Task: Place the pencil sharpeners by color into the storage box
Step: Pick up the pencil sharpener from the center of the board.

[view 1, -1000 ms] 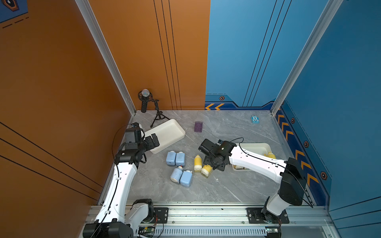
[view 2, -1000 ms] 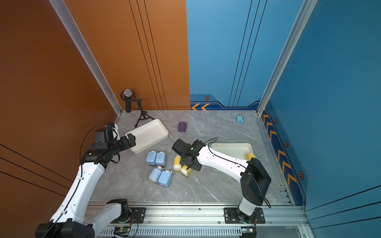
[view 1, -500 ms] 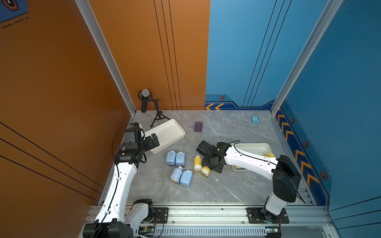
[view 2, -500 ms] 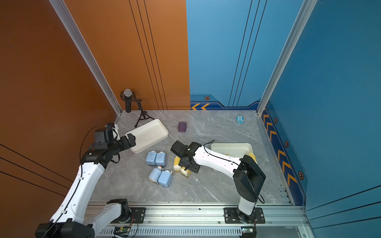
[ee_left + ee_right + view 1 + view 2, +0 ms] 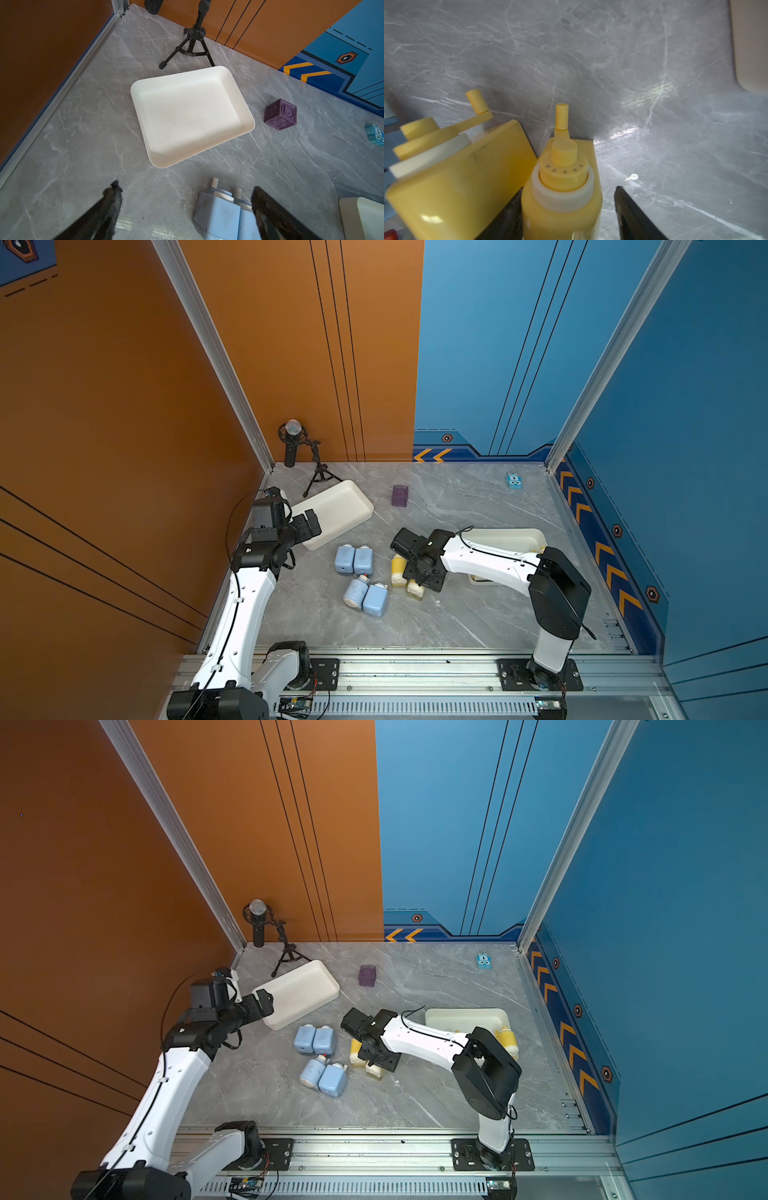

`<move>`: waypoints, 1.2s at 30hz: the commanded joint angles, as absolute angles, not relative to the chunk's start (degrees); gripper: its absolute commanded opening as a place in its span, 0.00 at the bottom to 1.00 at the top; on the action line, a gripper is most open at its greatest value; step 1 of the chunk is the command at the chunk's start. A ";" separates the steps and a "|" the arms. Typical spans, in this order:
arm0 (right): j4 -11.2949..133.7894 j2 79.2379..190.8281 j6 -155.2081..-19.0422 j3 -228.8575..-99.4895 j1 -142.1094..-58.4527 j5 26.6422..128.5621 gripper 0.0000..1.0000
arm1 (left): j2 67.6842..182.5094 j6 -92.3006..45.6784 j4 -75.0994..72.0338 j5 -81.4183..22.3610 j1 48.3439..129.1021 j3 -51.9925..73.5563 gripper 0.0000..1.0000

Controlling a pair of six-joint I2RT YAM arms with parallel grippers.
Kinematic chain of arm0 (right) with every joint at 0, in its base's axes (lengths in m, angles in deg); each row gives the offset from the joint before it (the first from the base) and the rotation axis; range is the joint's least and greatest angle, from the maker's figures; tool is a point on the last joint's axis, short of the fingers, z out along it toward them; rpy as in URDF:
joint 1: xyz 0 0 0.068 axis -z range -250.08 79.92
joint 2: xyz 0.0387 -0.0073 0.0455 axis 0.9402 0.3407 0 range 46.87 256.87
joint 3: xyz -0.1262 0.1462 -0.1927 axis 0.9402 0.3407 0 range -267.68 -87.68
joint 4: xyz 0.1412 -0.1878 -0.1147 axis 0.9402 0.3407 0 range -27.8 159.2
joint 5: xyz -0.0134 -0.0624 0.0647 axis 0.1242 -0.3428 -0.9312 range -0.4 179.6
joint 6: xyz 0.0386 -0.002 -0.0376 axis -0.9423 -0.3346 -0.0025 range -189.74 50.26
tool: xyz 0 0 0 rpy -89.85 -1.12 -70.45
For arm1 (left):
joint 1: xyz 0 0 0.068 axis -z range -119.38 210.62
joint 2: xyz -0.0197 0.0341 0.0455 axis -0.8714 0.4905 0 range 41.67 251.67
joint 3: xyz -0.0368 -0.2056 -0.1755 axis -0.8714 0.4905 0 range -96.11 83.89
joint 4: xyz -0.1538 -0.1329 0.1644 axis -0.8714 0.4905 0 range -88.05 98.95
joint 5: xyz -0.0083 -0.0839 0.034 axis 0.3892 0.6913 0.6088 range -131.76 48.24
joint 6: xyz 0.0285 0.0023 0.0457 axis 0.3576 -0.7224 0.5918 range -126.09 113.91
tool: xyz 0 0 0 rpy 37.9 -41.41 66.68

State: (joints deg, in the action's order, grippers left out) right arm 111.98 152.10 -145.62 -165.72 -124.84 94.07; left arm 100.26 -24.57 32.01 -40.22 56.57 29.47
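Note:
Four light blue pencil sharpeners lie in two pairs mid-floor, one pair (image 5: 353,559) behind the other (image 5: 365,596). Two yellow pencil sharpeners (image 5: 399,568) (image 5: 415,589) lie just right of them. My right gripper (image 5: 417,584) is down over the nearer yellow one (image 5: 560,212). It stands open: one finger (image 5: 510,216) touches the sharpener, the other (image 5: 631,214) stands apart. The second yellow one (image 5: 456,187) lies alongside. My left gripper (image 5: 312,522) hangs open and empty by the empty white storage box (image 5: 187,112). A second storage box (image 5: 505,536) at the right holds yellow sharpeners (image 5: 507,1038).
A dark purple block (image 5: 400,495) sits to the right of the left box. A small blue box with a cartoon face (image 5: 514,481) lies at the far right. A microphone on a tripod (image 5: 293,443) stands in the back left corner. Walls close three sides.
My right gripper has shifted left and down around the nearer yellow sharpener, and its jaws have narrowed a little. The left arm has not moved.

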 commanded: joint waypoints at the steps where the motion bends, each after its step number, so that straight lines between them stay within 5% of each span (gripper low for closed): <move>1: 112.74 153.99 -144.67 -165.31 -125.01 93.60 0.63 | 99.90 -24.88 32.54 -40.30 56.54 29.72 0.98; 14: 115.82 152.95 -139.91 -165.11 -124.99 93.99 0.26 | 99.94 -24.81 32.50 -40.51 56.46 29.72 0.98; 36: 142.21 139.11 -112.39 -183.95 -117.78 95.58 0.18 | 100.03 -24.64 32.55 -41.14 56.67 29.83 0.98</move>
State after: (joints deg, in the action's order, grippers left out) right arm 134.66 141.54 -118.60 -181.37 -120.05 93.87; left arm 100.26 -24.57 32.01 -40.24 56.57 29.47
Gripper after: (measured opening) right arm 0.498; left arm 0.983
